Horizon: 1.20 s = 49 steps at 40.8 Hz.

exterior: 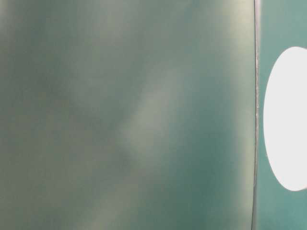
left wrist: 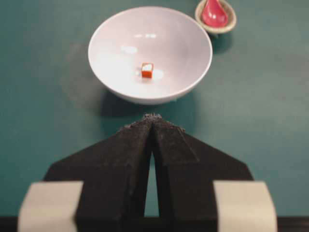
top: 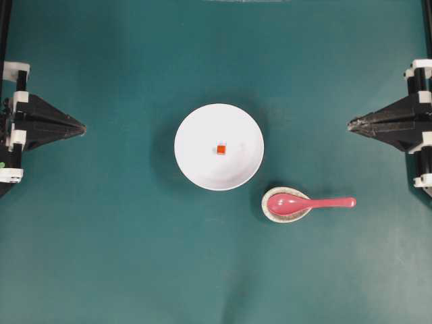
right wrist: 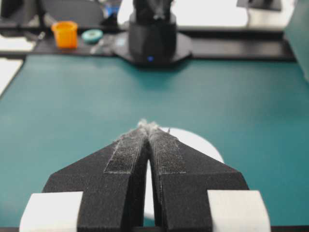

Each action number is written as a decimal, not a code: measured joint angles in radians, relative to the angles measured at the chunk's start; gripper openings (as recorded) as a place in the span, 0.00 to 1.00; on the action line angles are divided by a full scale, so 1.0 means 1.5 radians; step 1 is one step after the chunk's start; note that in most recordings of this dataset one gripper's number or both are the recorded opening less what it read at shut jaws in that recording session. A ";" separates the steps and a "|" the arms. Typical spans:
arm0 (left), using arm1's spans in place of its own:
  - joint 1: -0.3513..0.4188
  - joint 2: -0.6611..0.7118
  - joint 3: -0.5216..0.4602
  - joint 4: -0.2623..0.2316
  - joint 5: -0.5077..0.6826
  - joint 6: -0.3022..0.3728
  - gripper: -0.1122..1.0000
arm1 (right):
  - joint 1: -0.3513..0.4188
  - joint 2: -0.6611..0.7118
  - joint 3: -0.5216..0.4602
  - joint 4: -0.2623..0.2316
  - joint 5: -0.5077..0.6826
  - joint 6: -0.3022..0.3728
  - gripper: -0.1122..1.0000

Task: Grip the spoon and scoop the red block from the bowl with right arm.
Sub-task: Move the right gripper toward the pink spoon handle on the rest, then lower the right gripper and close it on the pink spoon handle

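Pink spoon (top: pixel 309 202) unmarked, no writing readable; both grippers (top: pixel 79 127) (top: pixel 352 123) pressed together, empty.

Open green bench (top: pixel 101 256) lies between the right gripper (top: pixel 351 124) and the glossy pink spoon (top: pixel 310 202); the round white bowl (top: pixel 196 165) stands just beside.

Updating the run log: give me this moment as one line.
right gripper: shut, empty, at table edge | left gripper: shut | spoon: scoop in speckled dish | red block: in bowl
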State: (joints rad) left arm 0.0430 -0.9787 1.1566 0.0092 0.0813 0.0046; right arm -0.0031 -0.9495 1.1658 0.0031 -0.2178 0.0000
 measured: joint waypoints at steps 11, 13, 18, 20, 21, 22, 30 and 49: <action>0.004 0.000 0.000 0.000 0.018 0.000 0.10 | 0.000 0.001 0.017 0.002 0.021 0.002 0.42; 0.007 0.000 0.000 0.000 0.020 0.000 0.10 | 0.000 0.001 0.027 0.003 0.019 0.003 0.41; 0.013 0.000 0.000 0.000 0.021 0.001 0.10 | 0.004 0.001 0.062 0.013 -0.012 0.008 0.41; 0.014 0.000 0.000 0.000 0.022 0.001 0.10 | 0.010 0.001 0.080 0.020 -0.036 0.012 0.41; 0.014 0.000 0.000 0.001 0.025 0.001 0.10 | 0.013 0.001 0.088 0.025 -0.049 0.015 0.41; 0.014 0.000 0.000 0.001 0.027 0.001 0.10 | 0.017 0.001 0.098 0.030 -0.064 0.018 0.41; 0.014 0.000 0.000 0.001 0.044 0.001 0.10 | 0.057 0.033 0.162 0.059 -0.178 0.034 0.41; 0.018 0.001 0.000 0.004 0.046 0.001 0.10 | 0.200 0.318 0.215 0.190 -0.459 0.038 0.41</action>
State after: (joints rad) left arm 0.0706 -0.9771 1.1566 0.0153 0.1503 0.0061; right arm 0.2976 -0.4725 1.4880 0.2884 -0.9066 0.0568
